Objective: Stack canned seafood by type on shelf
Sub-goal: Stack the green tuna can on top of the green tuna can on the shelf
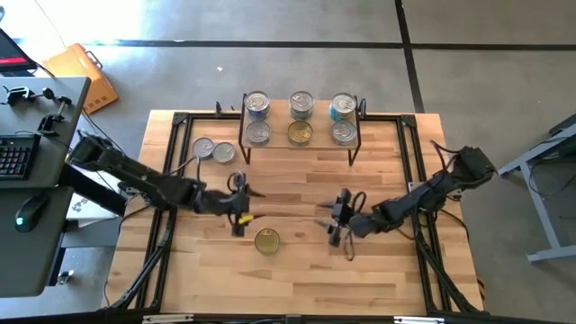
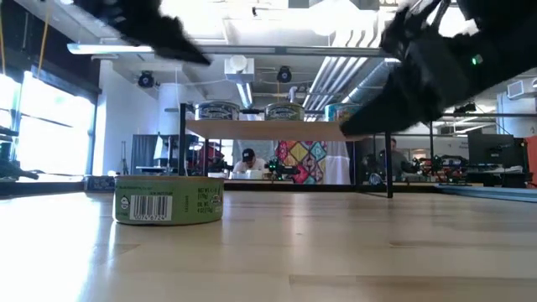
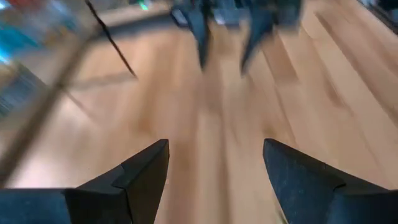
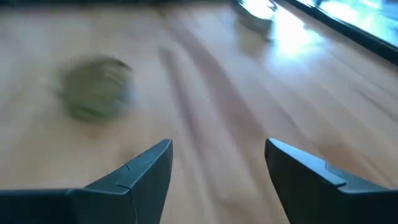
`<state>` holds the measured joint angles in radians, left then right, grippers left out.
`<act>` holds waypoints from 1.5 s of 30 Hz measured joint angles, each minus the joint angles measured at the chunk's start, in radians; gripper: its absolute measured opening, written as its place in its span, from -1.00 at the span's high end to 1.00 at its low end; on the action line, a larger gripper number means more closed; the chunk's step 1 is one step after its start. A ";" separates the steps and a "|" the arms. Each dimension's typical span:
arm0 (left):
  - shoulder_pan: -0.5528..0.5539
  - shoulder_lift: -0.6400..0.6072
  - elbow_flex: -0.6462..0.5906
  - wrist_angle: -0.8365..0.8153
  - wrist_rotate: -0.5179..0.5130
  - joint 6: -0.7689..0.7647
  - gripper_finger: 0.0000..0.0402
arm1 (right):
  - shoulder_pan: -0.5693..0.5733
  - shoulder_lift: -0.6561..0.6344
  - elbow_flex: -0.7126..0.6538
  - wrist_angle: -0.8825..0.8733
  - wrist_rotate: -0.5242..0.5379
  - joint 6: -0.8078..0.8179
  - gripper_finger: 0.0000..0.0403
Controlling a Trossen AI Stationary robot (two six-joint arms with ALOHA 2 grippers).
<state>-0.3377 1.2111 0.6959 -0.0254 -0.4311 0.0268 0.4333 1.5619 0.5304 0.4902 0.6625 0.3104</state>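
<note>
Both arms are hanging over the middle of the wooden table (image 1: 378, 261), facing each other across a stretch of bare boards. The left gripper (image 1: 241, 205) is sitting just up and to the left of a lone gold-lidded tin (image 1: 266, 240), and in its own wrist view its fingers (image 3: 146, 171) are standing wide apart with nothing between them, only table showing in the gap. The right gripper (image 1: 337, 219) is hovering to the right of that same tin, near it but not touching, and its fingers (image 4: 149, 168) are also spread wide and carrying nothing. That wrist view is picking up the tin as a greenish blur (image 4: 98, 87) lying flat on the boards ahead of the fingers.

From the low view the tin (image 2: 168, 200) is resting flat on the tabletop, green side label and barcode facing the camera, with dark arm shapes passing overhead.

Up at the far edge, the shelf (image 1: 301, 120) is standing on its thin black legs. Six tins are showing at it in three columns of two: silver lids on the left (image 1: 257, 105), a gold-lidded one (image 1: 301, 133) in the front middle with a silver one behind it, and a bluish-labelled tin (image 1: 343, 106) at the right. Two more silver-lidded tins (image 1: 214, 150) are sitting side by side on the table just left of the shelf
</note>
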 joint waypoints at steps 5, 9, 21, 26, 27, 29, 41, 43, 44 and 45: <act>-0.075 0.018 -0.094 -0.085 0.011 -0.130 -0.27 | -0.049 0.004 -0.041 0.309 -0.196 -0.197 -0.23; -0.101 0.062 -0.148 -0.041 0.128 -0.213 -0.25 | -0.072 0.004 -0.024 0.345 -0.228 -0.297 -0.23; -0.083 0.321 -0.156 0.254 0.094 0.039 -0.01 | -0.120 0.004 -0.019 0.321 -0.296 -0.308 -0.23; -0.052 0.321 -0.108 0.094 -0.182 0.097 0.02 | -0.120 0.004 -0.019 0.315 -0.296 -0.275 -0.23; -0.051 0.307 -0.093 0.038 -0.263 0.092 0.02 | -0.120 0.004 -0.019 0.315 -0.296 -0.263 -0.23; -0.062 0.270 -0.057 -0.051 -0.408 0.067 0.02 | -0.120 0.004 -0.019 0.311 -0.296 -0.243 -0.23; -0.102 0.171 -0.084 -0.118 -0.118 -0.151 0.02 | -0.120 0.004 -0.019 0.304 -0.296 -0.232 -0.23; -0.102 0.201 -0.113 -0.067 -0.122 -0.133 0.03 | -0.120 0.004 -0.019 0.306 -0.296 -0.232 -0.23; -0.100 0.218 -0.124 -0.048 -0.144 -0.130 0.04 | -0.120 0.004 -0.019 0.307 -0.296 -0.232 -0.23; -0.096 0.236 -0.131 -0.025 -0.171 -0.130 0.06 | -0.120 0.004 -0.019 0.307 -0.294 -0.234 -0.23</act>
<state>-0.4333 1.4474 0.5645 -0.0504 -0.6024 -0.1028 0.3138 1.5658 0.5110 0.7973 0.3686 0.0765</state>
